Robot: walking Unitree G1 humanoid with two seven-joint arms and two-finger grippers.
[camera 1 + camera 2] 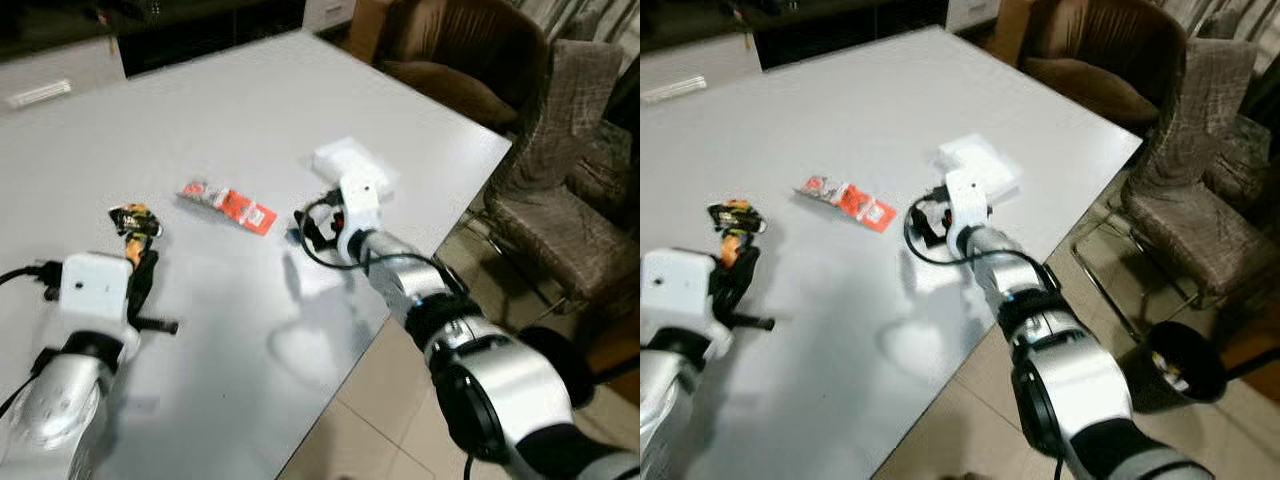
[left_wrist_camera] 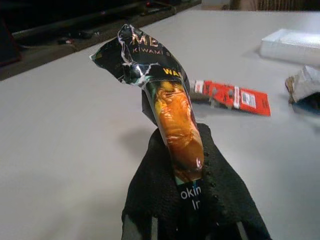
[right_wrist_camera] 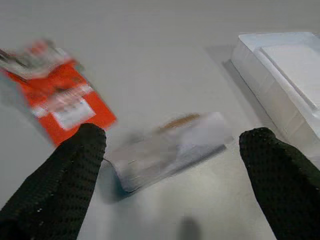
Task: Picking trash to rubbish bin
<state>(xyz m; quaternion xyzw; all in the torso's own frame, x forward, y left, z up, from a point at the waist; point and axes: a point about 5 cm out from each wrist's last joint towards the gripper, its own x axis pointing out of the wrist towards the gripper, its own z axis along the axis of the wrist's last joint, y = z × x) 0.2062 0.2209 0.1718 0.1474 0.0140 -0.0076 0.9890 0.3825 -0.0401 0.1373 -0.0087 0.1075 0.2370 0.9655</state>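
Right now the left end effector (image 2: 190,200) is pinched together on a crumpled black-and-orange foil snack wrapper (image 2: 167,105), gripping its lower end so the rest stands up above the pale grey desk (image 1: 200,110) at the near left. The right end effector (image 3: 172,150) has its two black fingers spread wide, straddling a small crinkled silvery wrapper (image 3: 167,147) that lies flat on the desk between them. Just left of that lies a flat red-and-white sachet (image 1: 230,205), and just beyond it to the right sits a white rectangular box (image 1: 980,160) close to the desk's right edge. A round black rubbish bin (image 1: 1185,365) stands on the tiled floor to the right, near a brown upholstered chair (image 1: 1200,230).

I'd judge the silvery wrapper to be almost weightless, thin and slippery, likely to skid or flatten rather than lift. The fingers would do best closing across its raised, creased middle, pressing down lightly first. The held wrapper looks equally flimsy and could slip out if the pinch relaxes.
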